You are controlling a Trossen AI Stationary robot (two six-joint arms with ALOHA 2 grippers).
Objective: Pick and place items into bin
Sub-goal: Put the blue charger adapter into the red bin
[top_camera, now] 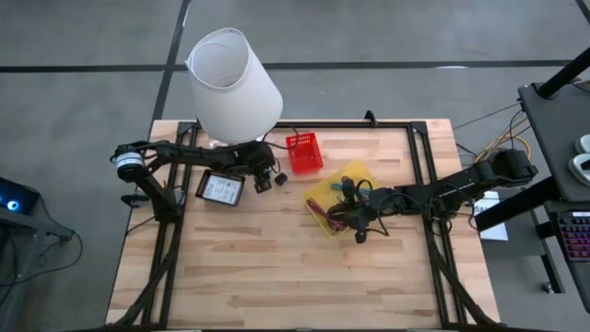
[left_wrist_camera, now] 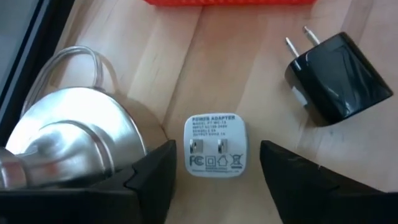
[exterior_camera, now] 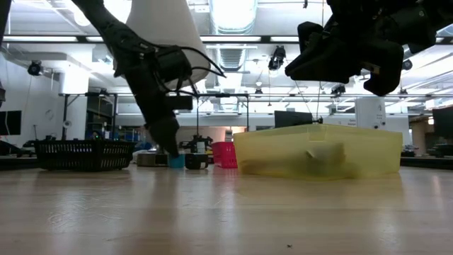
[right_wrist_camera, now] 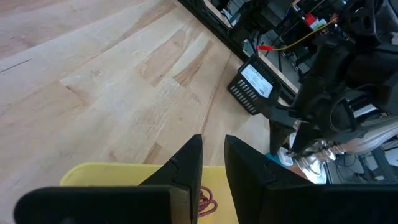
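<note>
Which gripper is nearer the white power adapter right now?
Left. The left gripper has its open fingers on either side of the white power adapter, beside the lamp base. The right gripper hangs over the yellow bin, well away from it.

Red basket (left_wrist_camera: 230, 2) beyond left gripper (left_wrist_camera: 216, 163) cut off by frame edge. Lamp base (left_wrist_camera: 74, 134) beside it partly hidden behind a finger. Yellow bin (exterior_camera: 318, 151) contents under right gripper (exterior_camera: 340, 60) include coiled red wire.
</note>
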